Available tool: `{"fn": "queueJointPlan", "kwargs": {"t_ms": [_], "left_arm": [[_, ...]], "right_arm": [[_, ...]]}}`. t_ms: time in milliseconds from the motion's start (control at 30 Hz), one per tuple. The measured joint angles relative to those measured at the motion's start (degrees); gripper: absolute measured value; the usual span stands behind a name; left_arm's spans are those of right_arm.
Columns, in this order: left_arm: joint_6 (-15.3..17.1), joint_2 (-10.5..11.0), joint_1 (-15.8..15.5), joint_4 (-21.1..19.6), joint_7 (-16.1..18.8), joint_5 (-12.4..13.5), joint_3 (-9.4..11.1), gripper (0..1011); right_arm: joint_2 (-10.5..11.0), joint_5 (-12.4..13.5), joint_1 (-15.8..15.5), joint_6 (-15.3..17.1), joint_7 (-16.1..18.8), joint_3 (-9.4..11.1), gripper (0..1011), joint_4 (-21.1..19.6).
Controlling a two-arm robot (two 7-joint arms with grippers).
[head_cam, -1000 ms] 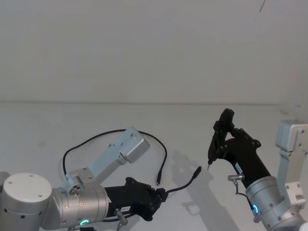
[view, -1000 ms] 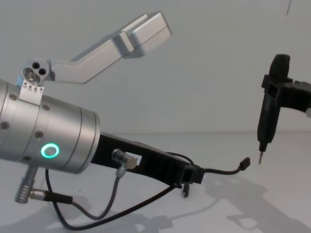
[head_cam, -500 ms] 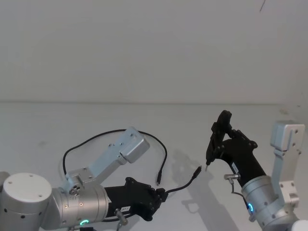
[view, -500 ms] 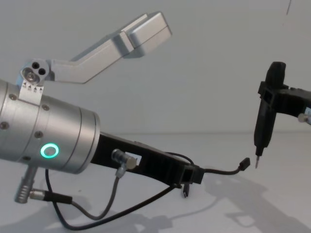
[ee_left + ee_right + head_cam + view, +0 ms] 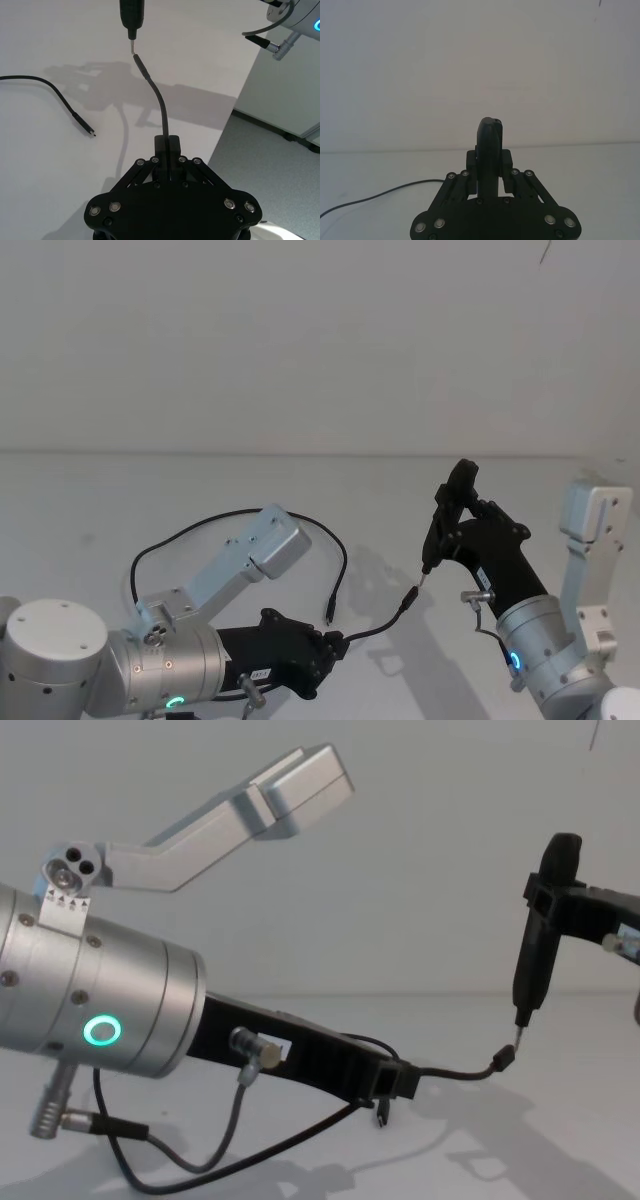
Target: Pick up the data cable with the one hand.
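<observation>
The data cable is thin and black and loops across the white table. One small plug lies flat. My left gripper, flat and black on a silver cylinder with a green ring, is shut on the cable near its other end. In the left wrist view that gripper holds the cable, which rises forward to its plug. My right gripper is shut on a slim black tool. The tool's metal tip sits right at the raised plug.
A grey wire with a silver plug hangs under my left wrist. The table's edge runs close to the right of the held cable, with floor beyond it. A silver bracket of my left arm stands above the cable loop.
My right arm has moved left and slightly up, bringing the tool tip from beside the raised plug to right on it. The left gripper and cable have stayed put.
</observation>
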Motion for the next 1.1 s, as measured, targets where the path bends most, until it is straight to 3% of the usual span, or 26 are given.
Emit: {"fn": "queueJointPlan", "kwargs": {"t_ms": [1100], "left_arm": [[0.0,0.0,0.0,0.0,0.0,0.0,0.0,32]], "right_arm": [[-0.9,0.5,-1.5,3.8,1.6,1.1,279,-3.1]]}}
